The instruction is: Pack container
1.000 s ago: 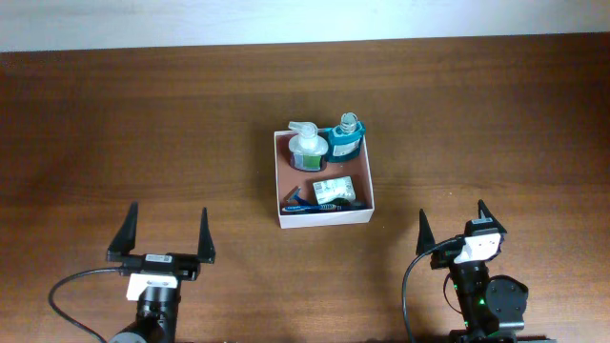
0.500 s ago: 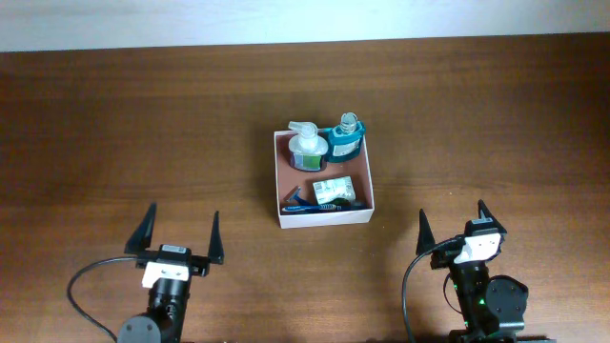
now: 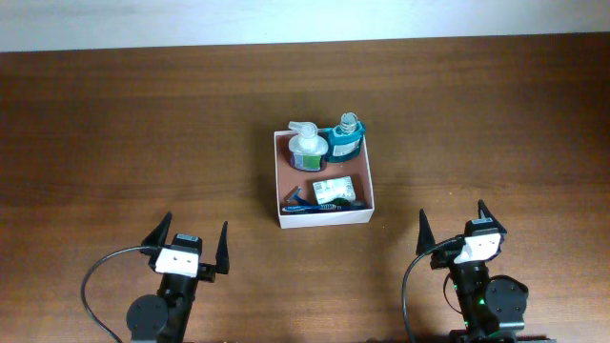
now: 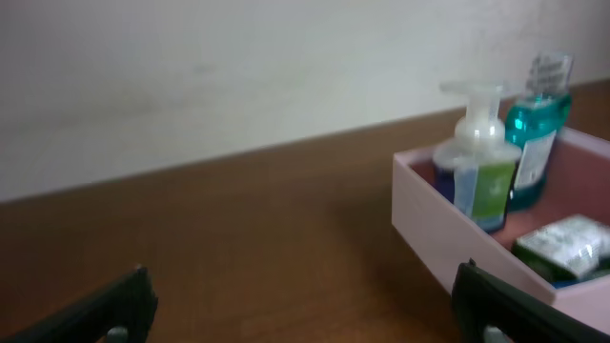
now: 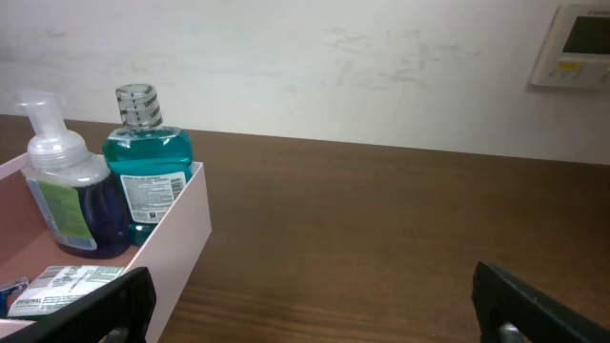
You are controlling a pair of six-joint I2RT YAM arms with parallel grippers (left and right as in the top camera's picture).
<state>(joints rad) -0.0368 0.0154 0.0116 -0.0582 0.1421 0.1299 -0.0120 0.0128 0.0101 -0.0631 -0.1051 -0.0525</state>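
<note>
The container, a shallow white-walled box with a reddish-brown floor, sits at mid-table. Inside stand a pump bottle and a teal bottle at the back. A small packet and a blue item lie at the front. My left gripper is open and empty, near the front edge and left of the box. My right gripper is open and empty to the box's front right. The left wrist view has the container wall on the right; the right wrist view has the container wall on the left.
Bare brown tabletop surrounds the box on all sides. A white wall runs behind the table's far edge, with a small wall panel at its upper right. A black cable loops beside the left arm.
My left gripper has drifted to the right and back toward the table's near edge, still open. The right arm and the box's contents have not moved.
</note>
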